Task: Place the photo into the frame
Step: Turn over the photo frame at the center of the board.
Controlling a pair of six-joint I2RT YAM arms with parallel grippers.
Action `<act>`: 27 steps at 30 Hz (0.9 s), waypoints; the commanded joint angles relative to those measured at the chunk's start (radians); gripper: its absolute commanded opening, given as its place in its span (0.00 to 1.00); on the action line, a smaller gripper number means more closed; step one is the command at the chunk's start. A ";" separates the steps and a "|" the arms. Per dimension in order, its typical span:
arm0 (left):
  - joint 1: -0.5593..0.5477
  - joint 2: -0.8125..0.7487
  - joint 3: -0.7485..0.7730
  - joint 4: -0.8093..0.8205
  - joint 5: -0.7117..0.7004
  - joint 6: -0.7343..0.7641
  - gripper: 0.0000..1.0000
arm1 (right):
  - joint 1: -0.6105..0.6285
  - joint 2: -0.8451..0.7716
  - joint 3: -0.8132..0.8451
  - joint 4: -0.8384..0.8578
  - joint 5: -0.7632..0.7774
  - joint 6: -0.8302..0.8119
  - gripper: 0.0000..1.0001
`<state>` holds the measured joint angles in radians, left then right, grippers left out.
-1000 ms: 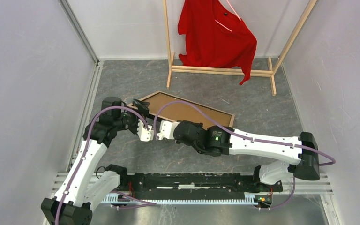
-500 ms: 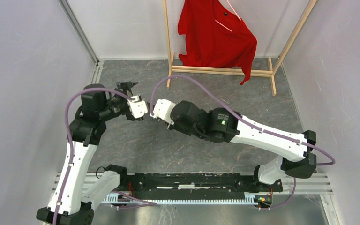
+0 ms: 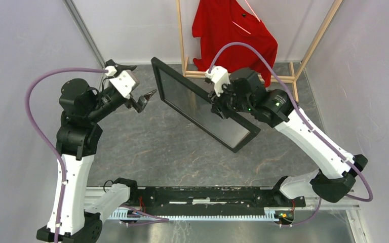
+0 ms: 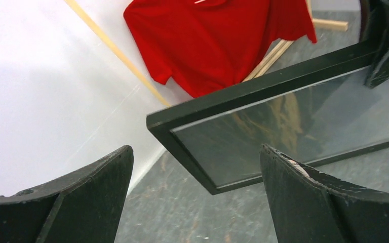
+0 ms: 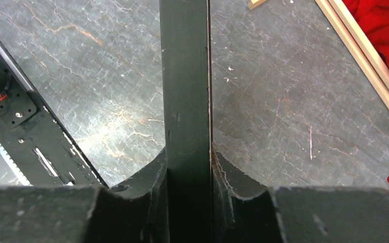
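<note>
Frame [image 3: 202,109] black w/ grey glassy pane, T-shirt [image 3: 233,35] red on light-wood rack [image 3: 238,77], tabletop [image 3: 172,152] dk grey marbled w/ pale veins, L arm [image 3: 73,177] & R arm [image 3: 314,142] white + black, cables [image 3: 81,70] purple, walls [image 3: 25,61] pale grey.

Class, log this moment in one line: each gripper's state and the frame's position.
left gripper: open, empty | right gripper: shut on frame rail | frame: in the air, tilted
</note>
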<state>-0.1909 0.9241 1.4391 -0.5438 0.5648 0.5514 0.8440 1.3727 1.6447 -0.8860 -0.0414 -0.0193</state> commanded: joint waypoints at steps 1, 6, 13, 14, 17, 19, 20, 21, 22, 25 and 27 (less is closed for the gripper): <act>0.005 0.024 0.050 0.015 -0.025 -0.212 1.00 | -0.106 -0.031 -0.051 0.004 -0.236 0.136 0.14; 0.013 0.042 0.037 -0.017 -0.057 -0.257 1.00 | -0.276 -0.062 -0.119 0.102 -0.473 0.254 0.14; 0.036 -0.009 -0.076 0.030 -0.066 -0.283 1.00 | -0.336 -0.050 -0.113 0.216 -0.559 0.427 0.13; 0.039 -0.010 -0.081 0.028 -0.072 -0.274 1.00 | -0.351 -0.050 -0.103 0.216 -0.560 0.443 0.13; 0.044 -0.013 -0.092 0.031 -0.084 -0.264 1.00 | -0.391 -0.063 -0.105 0.221 -0.566 0.498 0.13; 0.048 -0.004 -0.096 0.034 -0.089 -0.272 1.00 | -0.420 -0.078 -0.137 0.257 -0.590 0.552 0.12; 0.050 0.002 -0.099 0.032 -0.089 -0.277 1.00 | -0.427 -0.079 -0.139 0.258 -0.587 0.561 0.13; 0.051 0.004 -0.102 0.032 -0.083 -0.276 1.00 | -0.432 -0.079 -0.137 0.247 -0.577 0.564 0.13; 0.053 0.004 -0.106 0.031 -0.077 -0.275 1.00 | -0.435 -0.087 -0.143 0.242 -0.564 0.567 0.12; 0.054 -0.005 -0.129 0.041 -0.078 -0.259 1.00 | -0.455 -0.140 -0.226 0.281 -0.540 0.596 0.13; 0.059 -0.004 -0.138 0.037 -0.085 -0.248 1.00 | -0.484 -0.196 -0.307 0.321 -0.522 0.628 0.13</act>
<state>-0.1421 0.9283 1.3193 -0.5385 0.4976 0.3222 0.4023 1.3087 1.4033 -0.7700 -0.5457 0.5125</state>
